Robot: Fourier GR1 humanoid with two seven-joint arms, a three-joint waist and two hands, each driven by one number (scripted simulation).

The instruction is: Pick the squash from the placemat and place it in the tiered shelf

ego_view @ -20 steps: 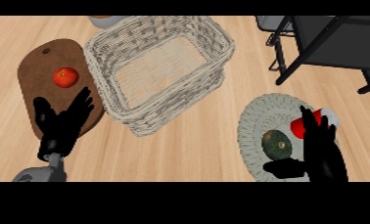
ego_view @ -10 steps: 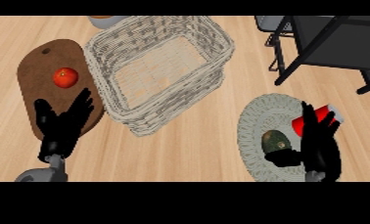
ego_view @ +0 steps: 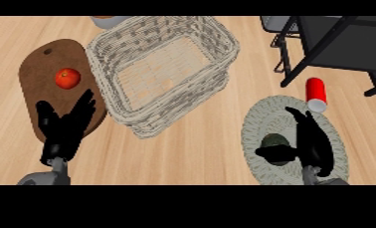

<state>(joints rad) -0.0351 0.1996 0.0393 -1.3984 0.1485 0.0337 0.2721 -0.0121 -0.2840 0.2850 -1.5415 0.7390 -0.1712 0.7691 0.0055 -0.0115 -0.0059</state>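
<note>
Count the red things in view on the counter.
2. A tomato lies on the brown board at left; a red can lies on its side past the placemat at right. The basket wall or hands could hide more.

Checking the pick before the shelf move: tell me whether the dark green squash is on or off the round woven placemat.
On. The dark green squash lies on the round woven placemat, with the right hand beside it, thumb across it.

A pale wooden counter (ego_view: 198,157) runs underfoot; a dark metal-framed rack (ego_view: 323,33) stands at its far right.
</note>
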